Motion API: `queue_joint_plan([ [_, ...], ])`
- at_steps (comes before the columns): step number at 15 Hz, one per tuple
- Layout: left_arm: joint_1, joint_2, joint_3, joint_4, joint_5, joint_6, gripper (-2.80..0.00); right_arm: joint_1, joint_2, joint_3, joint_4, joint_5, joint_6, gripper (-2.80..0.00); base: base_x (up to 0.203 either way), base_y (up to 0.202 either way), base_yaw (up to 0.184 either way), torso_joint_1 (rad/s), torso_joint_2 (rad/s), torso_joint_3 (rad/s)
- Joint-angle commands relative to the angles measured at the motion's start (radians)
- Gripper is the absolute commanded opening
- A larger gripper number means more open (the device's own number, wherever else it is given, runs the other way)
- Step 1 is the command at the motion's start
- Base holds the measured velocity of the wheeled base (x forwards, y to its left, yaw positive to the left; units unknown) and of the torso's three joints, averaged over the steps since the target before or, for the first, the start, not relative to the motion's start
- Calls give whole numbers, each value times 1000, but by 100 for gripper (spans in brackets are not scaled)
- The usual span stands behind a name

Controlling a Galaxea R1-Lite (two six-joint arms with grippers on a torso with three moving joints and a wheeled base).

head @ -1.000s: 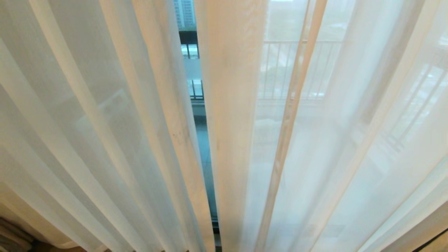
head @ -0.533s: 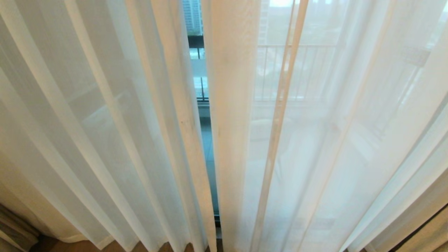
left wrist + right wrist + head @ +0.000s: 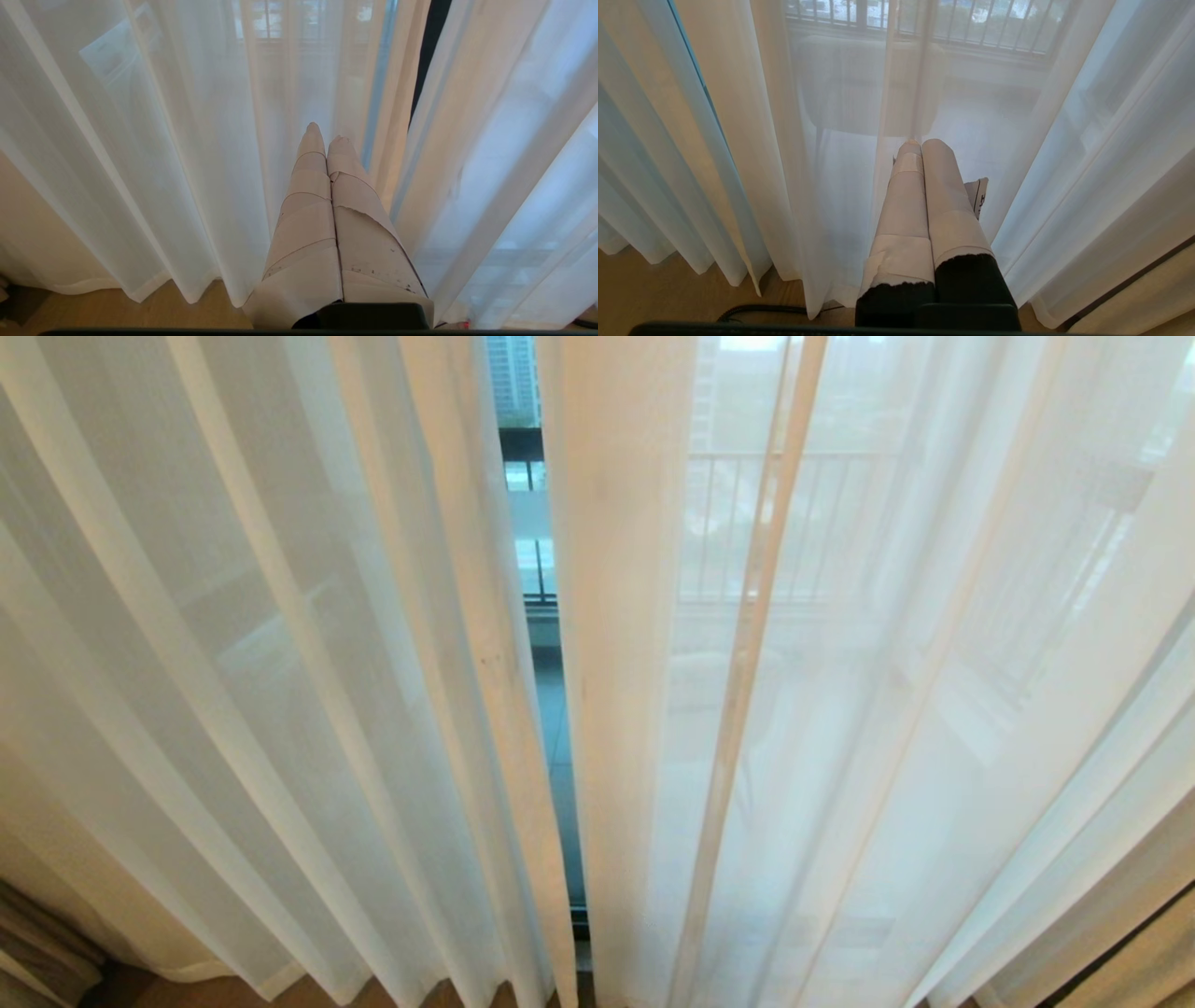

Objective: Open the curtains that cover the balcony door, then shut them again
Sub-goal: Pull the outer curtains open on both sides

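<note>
Sheer white curtains [image 3: 280, 663] hang drawn across the whole head view in long pleats. A narrow gap between the two panels [image 3: 549, 709] shows a sliver of the balcony door, with its dark bottom track [image 3: 579, 922]. Neither arm is in the head view. In the left wrist view my left gripper [image 3: 325, 134] is shut, its taped fingers [image 3: 308, 196] pressed together, just short of the curtain [image 3: 187, 140] beside the gap. My right gripper [image 3: 922, 143] is also shut and empty, low in front of the right panel [image 3: 831, 163].
A railing [image 3: 794, 523] and a chair [image 3: 868, 84] on the balcony show through the sheer cloth. Wooden floor [image 3: 117, 308] runs under the hems. A black cable [image 3: 761, 309] lies on it. Thicker drapes bunch at far left [image 3: 37, 952] and far right [image 3: 1148, 961].
The whole head view has shifted, so the camera moved: more of the hems and floor shows at the bottom. The curtains hang as before.
</note>
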Motion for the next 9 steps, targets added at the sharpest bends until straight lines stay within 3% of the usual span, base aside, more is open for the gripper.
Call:
queue_joint_plan([
  [1,0,0,0,0,0,0,-280,0,1,0,0,1,-1,-280,0,0,0,0,0,0],
  [5,0,0,0,0,0,1,-280,0,1,0,0,1,-1,-280,2,-9,-1,2,2,0],
  [9,0,0,0,0,0,1,-280,0,1,0,0,1,-1,-280,2,-141,2,1,2,-1],
])
